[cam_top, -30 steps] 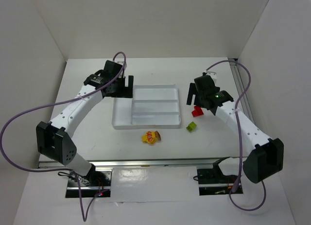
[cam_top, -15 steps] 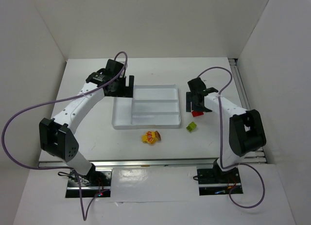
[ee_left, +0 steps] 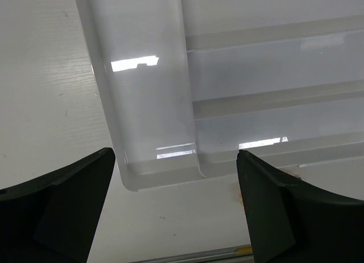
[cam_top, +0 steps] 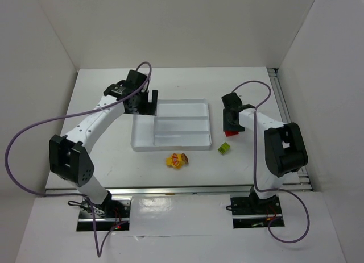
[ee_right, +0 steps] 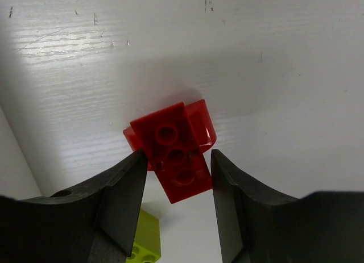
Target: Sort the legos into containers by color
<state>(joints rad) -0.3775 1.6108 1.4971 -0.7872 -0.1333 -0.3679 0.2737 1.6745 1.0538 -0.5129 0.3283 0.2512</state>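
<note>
A small translucent red plastic brick [ee_right: 176, 161] lies on the right. Nearer is a lime-green plastic brick [cam_top: 224, 148], and left of that a yellow-and-orange cluster of bricks [cam_top: 178, 160]. The shallow plastic tray [cam_top: 182, 109] is translucent white. The desk [cam_top: 102, 143] is white with faint grain. The left tool [ee_left: 175, 154] and the right tool [ee_right: 177, 154] are black.

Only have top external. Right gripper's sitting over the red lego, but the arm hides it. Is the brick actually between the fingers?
Observer: Yes. Right wrist shows the red lego between the right gripper's fingers, both close to its sides. I cannot tell if they touch it.
Operator: Single brick?
Observer: No. The narrow red lego lies skewed over a rounded red piece.
Operator: Left side?
Observer: Left wrist shows the left gripper wide open above the tray, and the compartments it sees hold no legos.
</note>
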